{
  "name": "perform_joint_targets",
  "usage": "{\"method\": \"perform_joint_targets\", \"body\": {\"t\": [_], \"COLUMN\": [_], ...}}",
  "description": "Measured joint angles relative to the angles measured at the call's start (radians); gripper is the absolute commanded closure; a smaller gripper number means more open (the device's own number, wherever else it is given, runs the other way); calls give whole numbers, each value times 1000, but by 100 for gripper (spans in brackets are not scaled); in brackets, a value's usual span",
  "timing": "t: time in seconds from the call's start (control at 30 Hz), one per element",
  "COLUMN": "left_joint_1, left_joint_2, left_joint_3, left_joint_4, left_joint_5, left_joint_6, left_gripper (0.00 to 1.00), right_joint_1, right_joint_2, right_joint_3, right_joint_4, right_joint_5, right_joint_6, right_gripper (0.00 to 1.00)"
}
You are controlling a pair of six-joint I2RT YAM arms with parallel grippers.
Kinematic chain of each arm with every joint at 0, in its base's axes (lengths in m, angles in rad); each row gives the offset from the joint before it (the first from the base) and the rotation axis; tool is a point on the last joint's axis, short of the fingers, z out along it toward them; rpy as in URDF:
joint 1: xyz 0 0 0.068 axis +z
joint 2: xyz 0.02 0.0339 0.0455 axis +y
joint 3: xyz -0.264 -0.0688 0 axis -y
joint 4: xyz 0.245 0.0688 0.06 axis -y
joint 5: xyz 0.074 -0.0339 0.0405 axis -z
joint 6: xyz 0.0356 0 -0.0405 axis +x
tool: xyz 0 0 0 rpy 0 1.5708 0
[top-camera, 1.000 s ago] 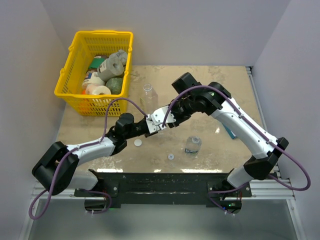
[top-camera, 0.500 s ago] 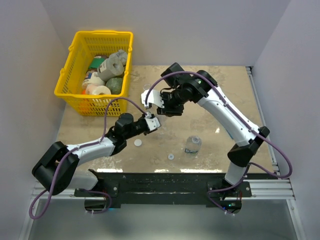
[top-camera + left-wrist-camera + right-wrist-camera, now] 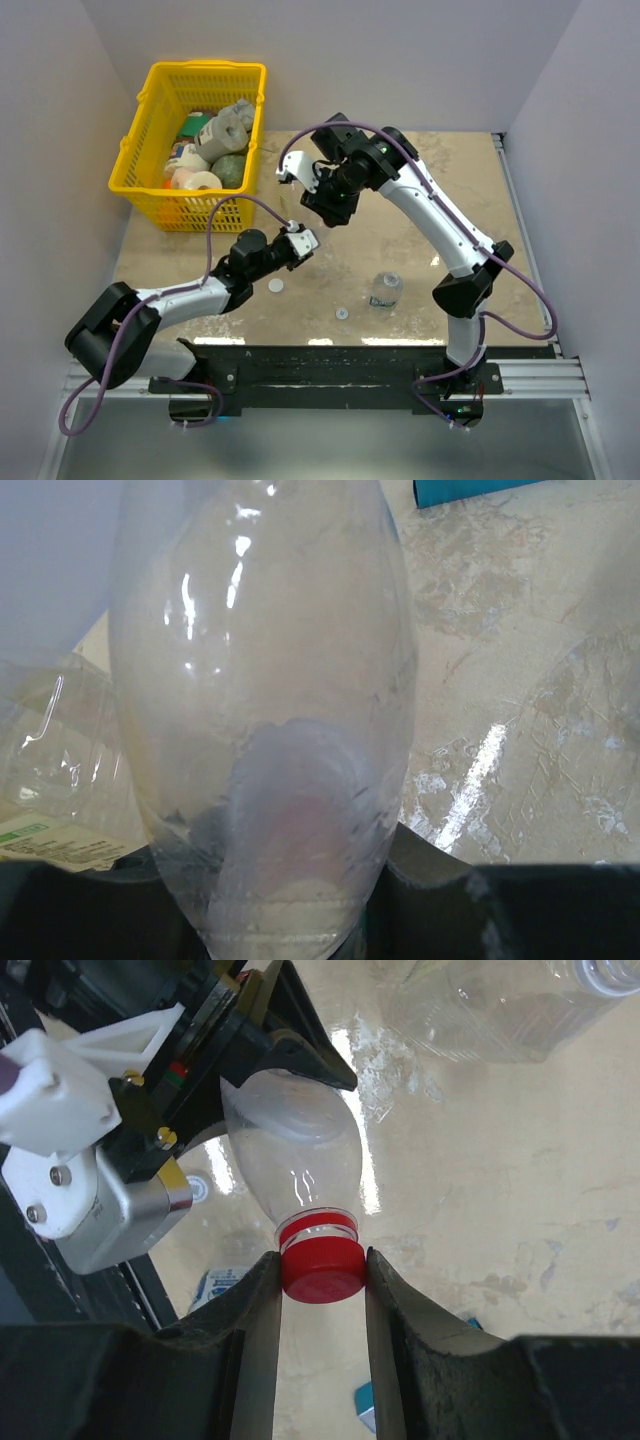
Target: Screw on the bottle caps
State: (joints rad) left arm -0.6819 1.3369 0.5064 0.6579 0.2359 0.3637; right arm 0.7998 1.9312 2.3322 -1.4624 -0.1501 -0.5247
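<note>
bottle (image 3: 300,1175) base unseen in left hand (image 3: 303,241)

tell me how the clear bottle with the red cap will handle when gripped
Probably light: the bottle looks empty. Its thin clear wall would likely dent under a hard squeeze from the left end effector. The glossy rounded body may slip or twist if the right end effector turns the red cap.
</note>
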Motion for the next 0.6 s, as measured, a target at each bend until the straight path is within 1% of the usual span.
{"method": "perform_joint_targets", "body": {"t": [0.1,0.27,0.4,0.43,0.47,0.57,0.6], "left_joint_1": [-3,-17,-28,-30,-32,-35,-35], "left_joint_2": [0,1,17,26,34,53,56], "left_joint_3": [-7,-12,-39,-43,-45,-47,-47], "left_joint_4": [7,22,90,109,124,144,148], "left_joint_5": [-17,-31,-40,-41,-42,-43,-43], "left_joint_6": [-24,-67,-111,-121,-130,-159,-165], "left_gripper": [100,100,100,100,100,100,100], "right_joint_1": [-5,-5,-5,-5,-5,-6,-7], "right_joint_2": [9,5,7,7,8,12,13], "right_joint_3": [9,9,8,6,3,1,1], "right_joint_4": [2,6,14,16,18,21,23], "right_joint_5": [3,6,2,1,2,6,7], "right_joint_6": [69,130,152,156,159,164,165], "right_gripper": [100,100,100,96,84,73,71]}}
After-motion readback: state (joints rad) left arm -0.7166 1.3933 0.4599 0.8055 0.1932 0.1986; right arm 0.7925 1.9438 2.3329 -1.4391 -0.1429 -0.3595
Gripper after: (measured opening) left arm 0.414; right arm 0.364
